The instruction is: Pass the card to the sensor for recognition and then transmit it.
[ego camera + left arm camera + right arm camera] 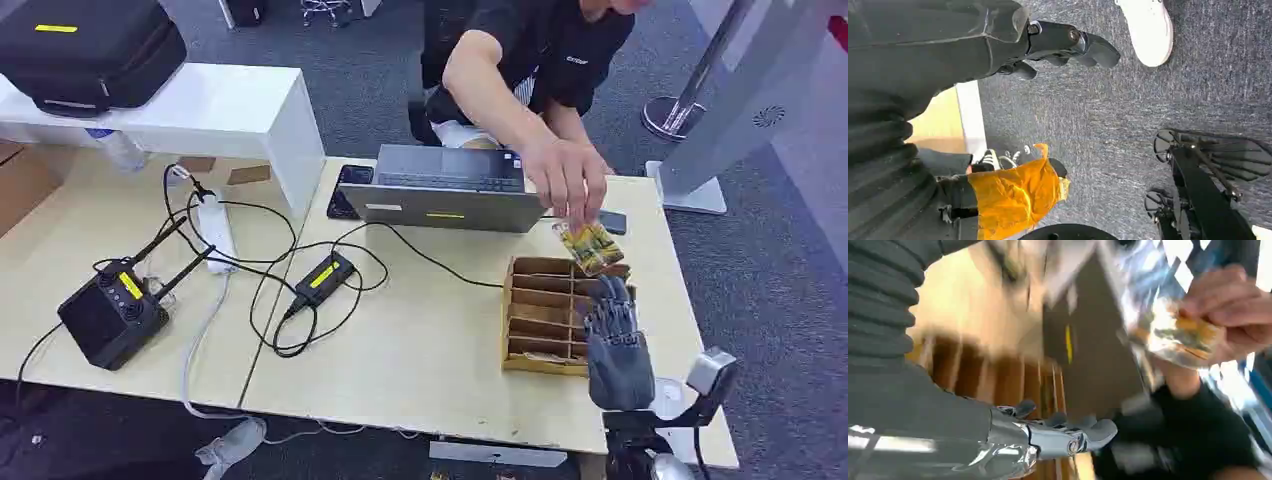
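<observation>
One card [590, 246] in a person's hand [567, 180], above one right hand [612, 340].

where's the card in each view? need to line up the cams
Head view: the card is held in a person's hand, just above the wooden slotted organizer, beyond the right hand.
Left wrist view: not in it; it looks at carpet.
Right wrist view: the card is blurred and glossy, pinched by the person's fingers.
Shared landmark: the organizer, with the laptop behind it.
</observation>
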Controlling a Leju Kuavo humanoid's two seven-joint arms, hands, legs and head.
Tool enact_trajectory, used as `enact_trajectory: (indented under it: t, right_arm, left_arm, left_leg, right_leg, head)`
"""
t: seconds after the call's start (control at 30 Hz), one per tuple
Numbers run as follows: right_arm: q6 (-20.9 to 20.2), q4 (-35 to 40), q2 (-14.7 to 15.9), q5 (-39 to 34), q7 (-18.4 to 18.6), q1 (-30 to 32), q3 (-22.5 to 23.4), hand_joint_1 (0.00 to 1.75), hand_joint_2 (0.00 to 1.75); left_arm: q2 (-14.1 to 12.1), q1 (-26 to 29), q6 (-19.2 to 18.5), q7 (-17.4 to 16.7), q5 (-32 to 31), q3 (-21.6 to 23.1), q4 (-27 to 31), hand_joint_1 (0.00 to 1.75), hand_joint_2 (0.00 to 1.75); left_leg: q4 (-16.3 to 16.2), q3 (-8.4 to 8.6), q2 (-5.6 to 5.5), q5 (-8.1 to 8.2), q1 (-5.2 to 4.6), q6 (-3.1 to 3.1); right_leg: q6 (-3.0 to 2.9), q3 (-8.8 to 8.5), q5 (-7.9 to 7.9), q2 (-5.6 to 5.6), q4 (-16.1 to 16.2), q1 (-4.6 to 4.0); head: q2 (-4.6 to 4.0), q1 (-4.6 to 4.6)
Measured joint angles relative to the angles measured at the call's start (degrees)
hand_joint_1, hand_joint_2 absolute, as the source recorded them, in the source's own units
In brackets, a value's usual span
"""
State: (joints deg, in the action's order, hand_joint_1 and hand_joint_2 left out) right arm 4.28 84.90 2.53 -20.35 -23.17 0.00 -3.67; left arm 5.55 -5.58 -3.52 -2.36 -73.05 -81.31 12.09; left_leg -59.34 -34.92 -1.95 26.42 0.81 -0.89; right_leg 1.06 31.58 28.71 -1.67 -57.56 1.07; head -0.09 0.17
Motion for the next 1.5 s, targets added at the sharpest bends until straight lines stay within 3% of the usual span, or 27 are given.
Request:
enact_trajectory:
  t: [0.1,0.17,0.33,0.43,0.53,0.57,0.63,0.7,0.77,0.8,1.5]
  right_arm:
    - [17.61,2.91,-1.07,19.84,-3.87,-0.61,-0.94,0.0,1.75]
    - [25.45,4.7,-1.68,29.08,-4.56,-0.76,-1.66,0.0,1.75]
    - [29.12,6.97,-2.53,33.89,-5.39,-0.92,-2.6,0.0,1.75]
    - [34.37,8.1,-3.12,45.55,-7.16,-0.93,-2.77,0.0,1.75]
    - [35.21,9.51,-4.37,52.61,-8.0,-1.01,-2.77,0.0,1.75]
    - [35.3,9.9,-4.74,53.61,-8.06,-1.08,-2.77,0.12,1.75]
    - [35.41,10.45,-5.27,54.55,-7.75,-1.34,-2.77,1.19,1.75]
    - [35.43,10.73,-5.64,54.64,-7.18,-1.59,-2.86,1.19,1.75]
    - [35.45,10.9,-5.81,54.47,-6.81,-1.65,-2.93,1.43,1.75]
    - [35.45,11.01,-5.86,54.47,-6.75,-1.68,-2.95,1.73,1.75]
    - [35.69,11.1,-5.97,55.75,-5.24,-1.72,-3.36,1.75,1.75]
  left_arm:
    - [0.02,-0.01,0.13,-0.02,-0.59,0.04,0.0,0.0,1.75]
    - [0.04,-0.03,0.22,-0.07,-0.87,0.11,0.0,0.0,1.75]
    - [0.04,-0.09,0.31,-0.11,-1.01,0.15,0.0,0.0,1.75]
    - [0.04,-0.1,0.28,-0.13,-1.77,0.5,0.0,0.0,1.75]
    - [0.04,-0.19,0.24,-0.2,-2.14,0.98,0.0,0.0,1.75]
    - [0.04,-0.2,0.2,-0.2,-2.21,1.11,0.0,0.0,1.75]
    - [0.04,-0.19,0.09,-0.2,-2.38,1.38,0.0,0.0,1.75]
    - [0.06,-0.25,-0.07,-0.2,-2.4,1.53,0.0,0.0,1.75]
    - [0.04,-0.24,-0.09,-0.2,-2.4,1.55,0.0,0.0,1.75]
    - [0.04,-0.24,-0.09,-0.2,-2.4,1.57,0.0,0.0,1.75]
    - [0.04,-0.24,-0.13,-0.2,-2.36,1.79,0.0,0.0,1.75]
  left_leg:
    - [0.0,0.0,0.01,0.0,0.01,0.0]
    - [0.0,0.01,0.01,0.0,0.02,0.0]
    - [0.01,0.0,0.0,0.01,0.02,-0.01]
    - [0.01,0.0,0.02,0.01,0.01,0.0]
    - [0.01,0.01,0.0,0.01,0.01,0.0]
    - [0.01,0.01,0.0,0.0,0.01,0.0]
    - [0.01,0.01,0.01,0.0,0.02,0.0]
    - [0.01,0.01,0.01,0.0,0.01,0.0]
    - [0.01,0.0,0.0,0.0,0.01,0.0]
    - [0.01,0.0,0.0,0.0,0.01,0.0]
    - [0.01,0.01,0.01,0.0,0.01,0.0]
  right_leg:
    - [-0.01,0.0,0.0,-0.01,-0.01,-0.01]
    - [-0.02,0.01,0.01,-0.01,-0.01,-0.01]
    - [-0.02,0.01,0.02,0.01,-0.01,-0.01]
    - [-0.02,0.01,0.02,0.0,-0.01,-0.01]
    - [-0.02,0.0,0.02,0.0,-0.01,-0.01]
    - [-0.02,0.0,0.02,0.01,-0.01,-0.01]
    - [-0.02,0.0,0.02,0.0,-0.01,-0.01]
    - [-0.02,0.0,0.02,0.0,-0.01,-0.01]
    - [-0.02,0.0,0.02,0.0,-0.01,-0.01]
    - [-0.02,0.0,0.02,0.0,-0.01,-0.01]
    - [-0.02,0.0,0.02,0.0,-0.01,-0.01]
  head:
    - [0.0,0.02]
    - [0.0,0.02]
    - [0.0,0.02]
    - [0.0,0.02]
    - [0.0,0.02]
    - [0.0,0.02]
    - [0.0,0.02]
    - [0.0,0.02]
    - [0.0,0.02]
    - [0.0,0.02]
    - [0.0,0.02]
